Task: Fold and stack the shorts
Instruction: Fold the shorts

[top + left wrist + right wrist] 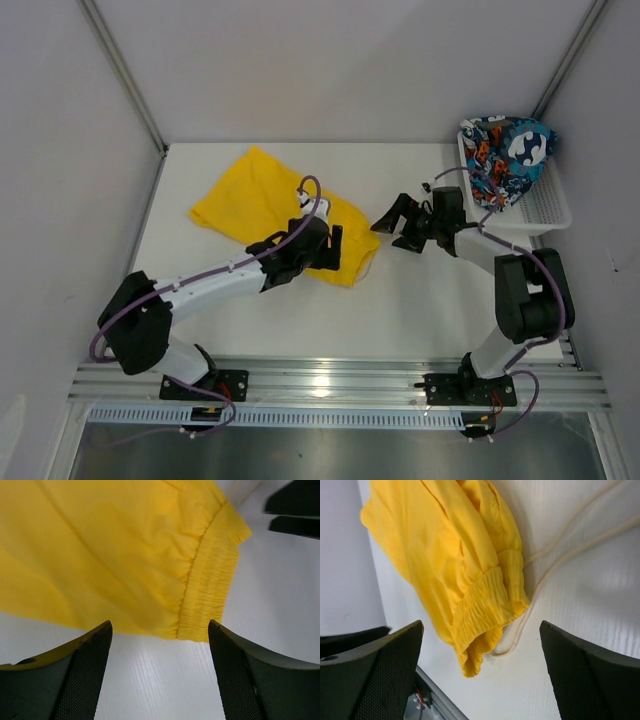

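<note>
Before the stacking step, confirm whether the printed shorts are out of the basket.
No, the printed shorts lie bunched inside the white mesh basket at the far right.

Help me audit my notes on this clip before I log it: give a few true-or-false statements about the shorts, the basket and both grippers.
1. The yellow shorts lie on the table. True.
2. The printed shorts are spread flat on the table. False: they sit bunched in the white basket.
3. The left gripper is shut on the yellow waistband. False: it is open, gripping nothing.
4. The right gripper is open. True.
5. The two pairs are stacked. False: they lie apart.
</note>
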`<state>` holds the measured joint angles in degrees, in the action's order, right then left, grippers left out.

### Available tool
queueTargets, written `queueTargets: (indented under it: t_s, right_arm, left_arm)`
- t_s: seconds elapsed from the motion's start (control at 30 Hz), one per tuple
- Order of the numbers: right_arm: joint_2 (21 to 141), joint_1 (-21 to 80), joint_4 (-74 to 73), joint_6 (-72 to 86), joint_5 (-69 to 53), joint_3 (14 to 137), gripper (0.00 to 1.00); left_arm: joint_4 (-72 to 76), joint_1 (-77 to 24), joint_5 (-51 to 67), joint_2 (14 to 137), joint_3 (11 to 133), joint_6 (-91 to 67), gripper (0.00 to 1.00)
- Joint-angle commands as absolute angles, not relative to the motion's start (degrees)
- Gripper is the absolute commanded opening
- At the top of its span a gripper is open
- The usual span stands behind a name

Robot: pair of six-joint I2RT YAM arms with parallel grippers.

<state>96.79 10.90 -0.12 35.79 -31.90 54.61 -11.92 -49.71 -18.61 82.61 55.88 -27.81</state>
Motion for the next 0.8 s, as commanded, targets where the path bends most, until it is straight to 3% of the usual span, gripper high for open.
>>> queueTargets:
  t_s: [0.0, 0.37, 0.77]
  right_arm:
    - [89.5, 10.4, 8.8, 43.5, -28.8, 48.7, 0.99]
    - [87.0, 20.7, 28.2, 58.9, -26.3, 32.1, 0.99]
    - [93.4, 22.7, 33.9, 61.4, -21.8, 33.7, 0.99]
  left_arm:
    - [-9.9, -46.6, -16.9, 86.0, 55.3, -32.0, 0.79]
    - [-9.4, -40.0, -11.5, 99.2, 62.5, -31.6, 0.79]
    - [-9.3, -40.0, -11.1, 106.2, 66.1, -31.4, 0.79]
